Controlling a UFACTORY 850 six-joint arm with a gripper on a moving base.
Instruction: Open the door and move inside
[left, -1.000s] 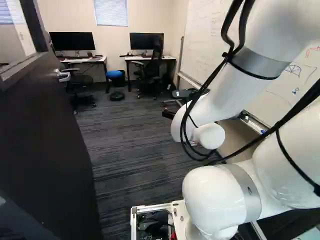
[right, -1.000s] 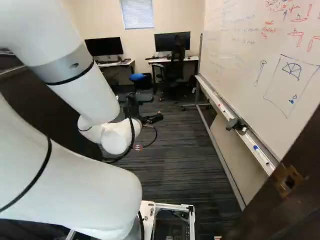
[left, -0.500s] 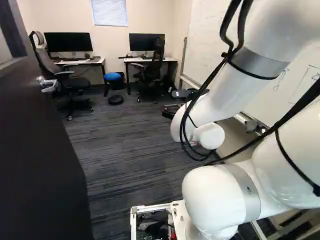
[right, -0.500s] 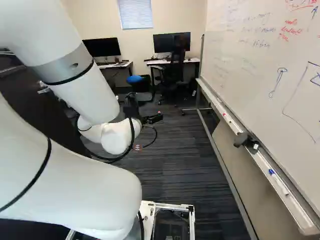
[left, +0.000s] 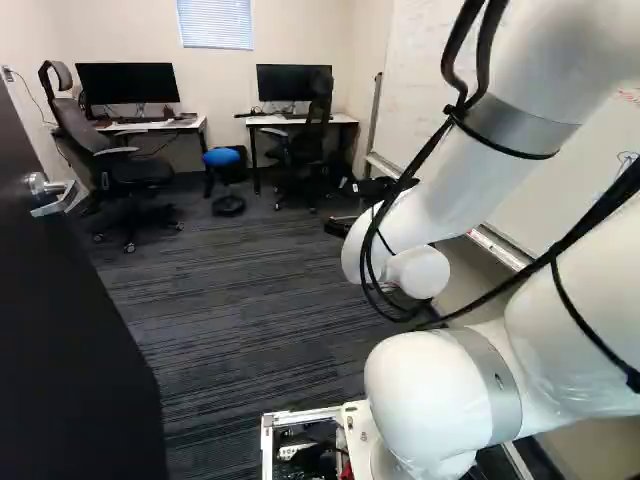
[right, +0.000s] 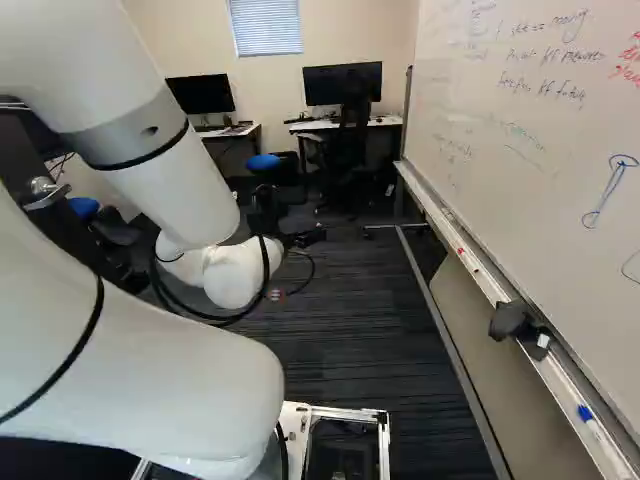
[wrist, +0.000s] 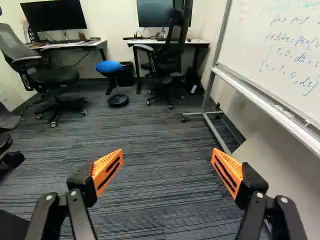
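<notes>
floor (left: 240, 300): runs on ahead into the room; step looks like the drive inside, opening apparently done, entry well along
whiteboard (right: 520, 130): right side, ledge running ahead; next move calls for driving on between it and the door, keeping off both
door (left: 70, 350): task's thing, standing open at the left of the left base view; its near edge could catch the base's left side if steering drifts that way
arm (left: 450, 200): folded out ahead, no contact with the door seen; best kept tucked while driving
base (left: 300, 415): has moved since the earlier frames, seemingly forward; whole scene shifted, whiteboard nearer, desks nearer
door frame: showed at the right of the right base view a second ago, now out of that view; fits passing the doorway
desks (left: 155, 126): two at far wall, well apart from arm
office chair (left: 130, 165): by the left desk, more of it shown than before
stool (left: 222, 157): blue seat, between desks
gripper (wrist: 167, 155): fingers wide apart, nothing held; arm pose unchanged against its foot joint
door handle (left: 55, 193): on door, not gripped; slid further left in left base view, can't tell if door itself swung
</notes>
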